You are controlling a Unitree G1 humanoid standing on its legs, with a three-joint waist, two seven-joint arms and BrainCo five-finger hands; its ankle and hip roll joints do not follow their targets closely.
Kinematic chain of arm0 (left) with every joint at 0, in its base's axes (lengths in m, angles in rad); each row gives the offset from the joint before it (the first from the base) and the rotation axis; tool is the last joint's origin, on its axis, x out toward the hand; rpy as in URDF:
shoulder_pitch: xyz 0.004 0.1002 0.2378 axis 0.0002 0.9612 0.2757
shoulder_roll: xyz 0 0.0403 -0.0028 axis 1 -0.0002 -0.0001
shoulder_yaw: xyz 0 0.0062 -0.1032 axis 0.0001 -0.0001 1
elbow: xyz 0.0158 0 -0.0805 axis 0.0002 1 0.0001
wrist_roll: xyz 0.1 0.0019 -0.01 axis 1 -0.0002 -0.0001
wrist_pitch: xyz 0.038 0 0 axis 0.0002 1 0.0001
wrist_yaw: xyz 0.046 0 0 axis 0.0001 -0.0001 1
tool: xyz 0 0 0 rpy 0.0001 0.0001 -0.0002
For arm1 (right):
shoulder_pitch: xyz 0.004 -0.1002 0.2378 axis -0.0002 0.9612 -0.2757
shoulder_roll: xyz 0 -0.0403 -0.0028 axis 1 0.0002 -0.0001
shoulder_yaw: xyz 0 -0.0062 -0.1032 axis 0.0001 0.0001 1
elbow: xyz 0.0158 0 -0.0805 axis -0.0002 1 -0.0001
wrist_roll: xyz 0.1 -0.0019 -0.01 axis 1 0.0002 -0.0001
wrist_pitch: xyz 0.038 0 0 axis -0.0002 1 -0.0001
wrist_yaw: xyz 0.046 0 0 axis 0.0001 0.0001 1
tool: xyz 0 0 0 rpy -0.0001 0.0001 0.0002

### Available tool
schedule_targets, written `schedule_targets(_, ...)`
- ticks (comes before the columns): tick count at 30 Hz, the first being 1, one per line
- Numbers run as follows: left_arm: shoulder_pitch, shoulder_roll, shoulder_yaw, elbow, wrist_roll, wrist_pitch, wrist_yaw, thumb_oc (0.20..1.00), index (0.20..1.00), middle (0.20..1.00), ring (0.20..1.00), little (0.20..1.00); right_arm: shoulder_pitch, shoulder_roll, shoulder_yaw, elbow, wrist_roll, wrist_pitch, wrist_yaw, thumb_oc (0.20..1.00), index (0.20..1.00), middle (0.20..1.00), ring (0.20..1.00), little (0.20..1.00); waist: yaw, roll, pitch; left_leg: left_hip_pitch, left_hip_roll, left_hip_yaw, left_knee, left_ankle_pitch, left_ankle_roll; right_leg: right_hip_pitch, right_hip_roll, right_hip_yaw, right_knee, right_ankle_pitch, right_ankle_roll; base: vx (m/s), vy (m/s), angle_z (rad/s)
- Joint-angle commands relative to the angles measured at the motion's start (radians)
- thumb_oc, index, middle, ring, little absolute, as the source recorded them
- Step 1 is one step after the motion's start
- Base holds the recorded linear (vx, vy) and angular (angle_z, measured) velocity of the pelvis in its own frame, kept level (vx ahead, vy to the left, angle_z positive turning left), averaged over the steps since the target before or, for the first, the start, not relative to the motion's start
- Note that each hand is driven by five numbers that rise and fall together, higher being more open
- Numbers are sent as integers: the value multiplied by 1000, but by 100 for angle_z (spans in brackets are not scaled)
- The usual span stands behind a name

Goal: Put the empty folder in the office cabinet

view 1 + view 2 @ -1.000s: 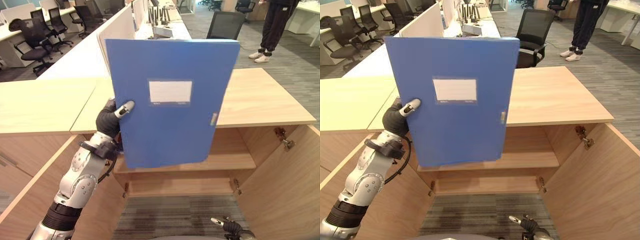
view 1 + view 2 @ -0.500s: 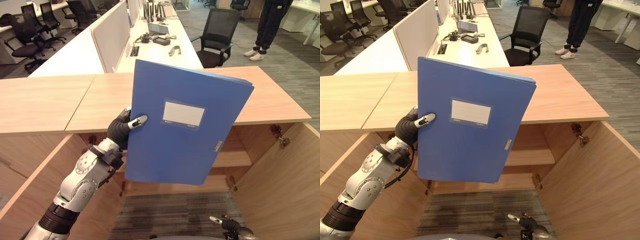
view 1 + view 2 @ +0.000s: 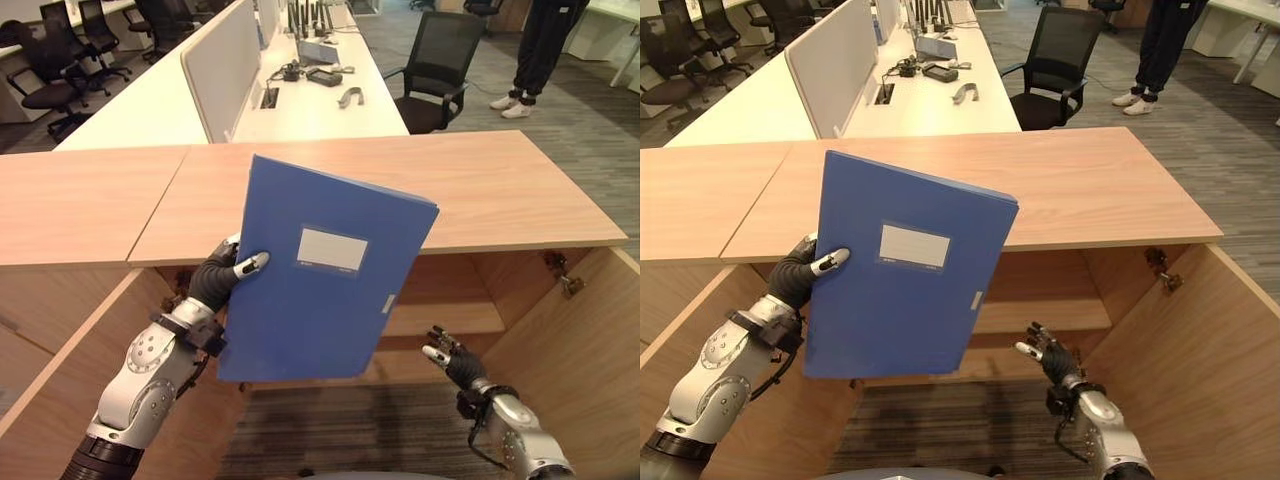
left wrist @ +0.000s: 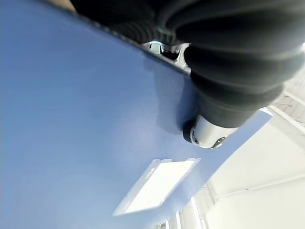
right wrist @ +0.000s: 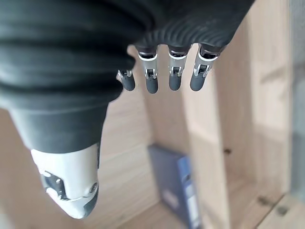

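Left hand [image 3: 222, 279] clamps the blue folder [image 3: 315, 280] by its edge, upright before the open cabinet [image 3: 560, 330]; right hand [image 3: 452, 361] hangs low, fingers spread, empty

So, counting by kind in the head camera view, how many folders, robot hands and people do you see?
Folders: 1, the blue folder
Robot hands: 2, the left hand holding it and the right hand
People: 1, a person standing in the back
Total: 4
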Motion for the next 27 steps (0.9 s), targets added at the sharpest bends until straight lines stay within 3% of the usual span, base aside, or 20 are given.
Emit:
schedule_targets(1,-64,-22,77,12,4,-72,-31,200,200,200,200,200,-64,-53,-4,-91,112,8,107,1000,1000,1000,1000,1000,-10,-16,3,32,19,40,12,-77,-32,26,-32,17,62,-117,72,0,0,0)
schedule_targets(6,-86,-50,85,30,26,-73,-52,200,200,200,200,200,-87,-51,33,-187,211,46,193,1000,1000,1000,1000,1000,-12,-18,-1,31,21,43,12,-76,-33,26,-32,17,58,-116,73,0,0,0)
schedule_targets(14,-143,-82,85,28,42,-77,-63,200,200,200,200,200,-115,-7,89,-216,248,77,247,1000,1000,1000,1000,1000,-13,-20,-5,26,21,44,12,-73,-33,28,-32,19,49,-112,73,0,0,0)
schedule_targets(27,-224,-111,31,38,73,-84,-59,200,200,200,200,200,-190,50,175,-328,269,67,258,1000,1000,1000,1000,1000,-18,-21,-8,12,24,46,12,-57,-32,13,-31,23,49,-99,68,-10,-2,-1)
